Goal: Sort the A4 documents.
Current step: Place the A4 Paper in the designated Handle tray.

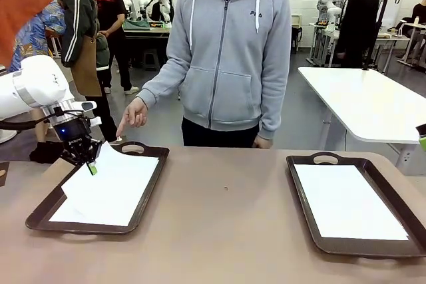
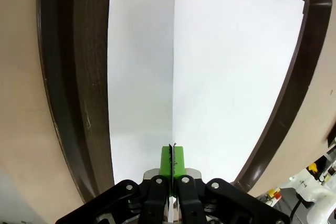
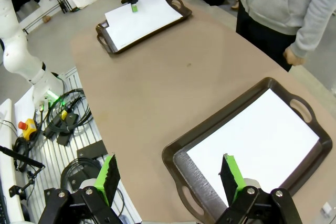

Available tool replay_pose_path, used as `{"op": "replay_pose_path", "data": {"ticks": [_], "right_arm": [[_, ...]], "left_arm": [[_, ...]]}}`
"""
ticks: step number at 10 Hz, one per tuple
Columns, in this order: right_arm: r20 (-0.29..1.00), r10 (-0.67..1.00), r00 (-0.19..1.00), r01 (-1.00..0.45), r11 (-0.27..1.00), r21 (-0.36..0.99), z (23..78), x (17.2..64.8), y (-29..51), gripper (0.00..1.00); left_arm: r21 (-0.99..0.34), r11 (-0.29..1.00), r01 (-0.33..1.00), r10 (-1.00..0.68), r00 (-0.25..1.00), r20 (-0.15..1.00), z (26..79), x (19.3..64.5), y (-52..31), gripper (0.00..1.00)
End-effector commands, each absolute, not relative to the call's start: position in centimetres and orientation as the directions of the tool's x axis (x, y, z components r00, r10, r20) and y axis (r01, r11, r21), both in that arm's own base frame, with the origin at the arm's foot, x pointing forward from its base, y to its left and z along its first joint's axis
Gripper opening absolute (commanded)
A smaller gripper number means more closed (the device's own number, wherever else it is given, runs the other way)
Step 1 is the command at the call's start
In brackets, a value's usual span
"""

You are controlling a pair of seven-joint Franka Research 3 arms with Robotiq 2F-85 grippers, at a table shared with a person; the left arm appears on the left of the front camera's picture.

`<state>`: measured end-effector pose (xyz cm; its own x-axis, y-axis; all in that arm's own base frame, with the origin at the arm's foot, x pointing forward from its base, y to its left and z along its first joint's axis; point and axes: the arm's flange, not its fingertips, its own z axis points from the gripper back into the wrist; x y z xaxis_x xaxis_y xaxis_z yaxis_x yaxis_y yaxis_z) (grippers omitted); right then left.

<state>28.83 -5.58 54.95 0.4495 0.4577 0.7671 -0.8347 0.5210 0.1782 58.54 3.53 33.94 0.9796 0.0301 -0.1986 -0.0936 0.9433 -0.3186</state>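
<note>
- Your left gripper (image 1: 91, 167) is closed tight on the edge of one thin white paper sheet (image 1: 110, 181). That corner is lifted over the dark brown tray on the left (image 1: 41, 212).
- More white paper (image 1: 73, 214) lies flat in that tray, under the lifted sheet.
- Your right gripper (image 3: 170, 178) is wide open and holds nothing. It hangs over the near end of the dark brown tray on the right (image 1: 303, 194).
- One white sheet (image 1: 346, 203) already lies flat in the right tray.
- The job looks partly done: the lifted sheet is being laid down in the left tray.
</note>
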Motion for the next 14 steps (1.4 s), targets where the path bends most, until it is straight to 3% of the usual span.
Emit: {"op": "replay_pose_path", "data": {"ticks": [1,4,14], "right_arm": [[0.762,0.467,0.449,-0.839,0.513,0.18,54.8,28.8,-5.6,1.0],[0.762,0.467,0.449,-0.839,0.513,0.18,54.8,28.8,-5.6,1.0],[0.762,0.467,0.449,-0.839,0.513,0.18,54.8,28.8,-5.6,1.0]], "left_arm": [[-0.339,0.936,-0.095,0.046,0.988,-0.15,32.9,58.1,3.0,0.01],[-0.334,0.937,-0.104,0.047,0.983,-0.176,32.5,57.6,3.2,0.01],[-0.207,0.973,-0.099,0.059,0.979,-0.193,35.1,56.9,3.6,0.99]]}}
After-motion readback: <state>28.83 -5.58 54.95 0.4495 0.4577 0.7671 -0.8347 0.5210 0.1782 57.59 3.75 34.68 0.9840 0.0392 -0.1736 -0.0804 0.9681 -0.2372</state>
